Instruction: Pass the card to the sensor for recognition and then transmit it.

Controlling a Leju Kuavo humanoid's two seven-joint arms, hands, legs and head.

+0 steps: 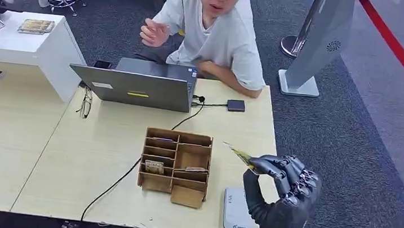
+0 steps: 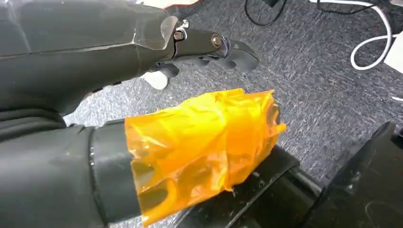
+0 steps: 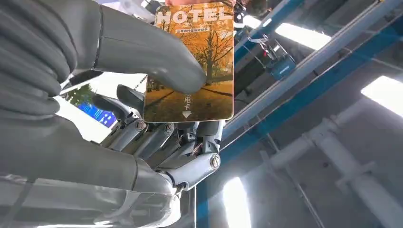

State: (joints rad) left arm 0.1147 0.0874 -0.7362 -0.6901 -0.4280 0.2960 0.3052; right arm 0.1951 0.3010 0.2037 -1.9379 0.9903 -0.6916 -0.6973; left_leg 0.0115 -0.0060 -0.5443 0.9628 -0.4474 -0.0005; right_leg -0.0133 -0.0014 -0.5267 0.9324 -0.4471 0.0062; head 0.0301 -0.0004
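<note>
Card (image 3: 197, 61), orange autumn picture with "HOTEL" printed on it, pinched between thumb and fingers of right hand (image 1: 282, 193), held raised at the near right corner of the surface (image 1: 99, 154). Card edge pokes left from the fingertips, above and apart from the white sensor (image 1: 236, 211) lying flat at the near edge. Wooden organiser (image 1: 175, 166) just left of sensor, small cards in its slots. Far side: grey laptop (image 1: 135, 84), person (image 1: 214, 30) seated behind it. Left hand (image 2: 142, 71) hangs over carpet, thumb wrapped in orange film, fingers apart, holding nothing.
</note>
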